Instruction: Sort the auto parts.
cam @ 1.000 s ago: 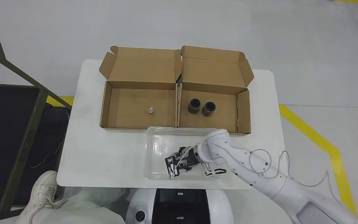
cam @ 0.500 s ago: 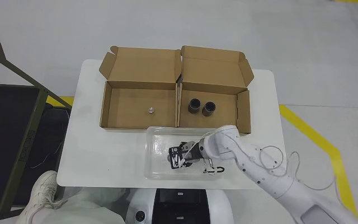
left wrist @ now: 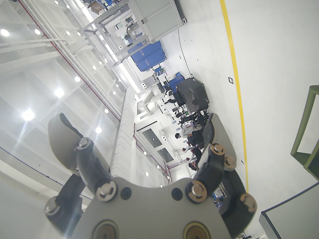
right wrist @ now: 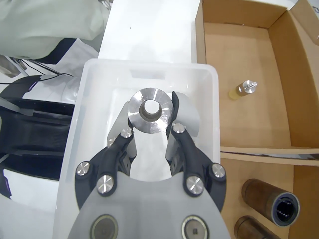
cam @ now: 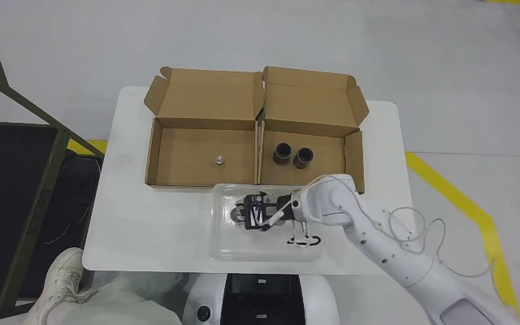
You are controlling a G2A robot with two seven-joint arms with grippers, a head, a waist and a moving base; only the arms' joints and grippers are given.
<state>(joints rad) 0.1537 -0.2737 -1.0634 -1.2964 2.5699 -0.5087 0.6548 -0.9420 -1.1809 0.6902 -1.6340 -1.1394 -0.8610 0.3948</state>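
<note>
My right gripper (right wrist: 150,110) is shut on a silver metal ring (right wrist: 160,125) with a round hole, holding it by its sides above the clear plastic tray (right wrist: 74,125). From above, the right gripper (cam: 253,213) and the ring (cam: 240,214) hang over the tray's (cam: 221,244) far half, near the two cardboard boxes. The left box (cam: 162,158) holds one small brass-and-silver part (cam: 218,159), also visible as the small part (right wrist: 243,89). Two dark cylinders (cam: 283,152) (cam: 304,156) lie in the right box (cam: 351,162). My left gripper (left wrist: 135,125) is open, holding nothing, and points away from the table.
Both boxes stand side by side at the table's far half with lids folded back. The tray sits at the front edge of the white table (cam: 122,211). A black cable loop (cam: 302,240) hangs under the right arm. Bare tabletop lies left and right of the tray.
The right gripper has lifted the ring higher above the tray, turning a little as it went. Nothing in the boxes has moved.
</note>
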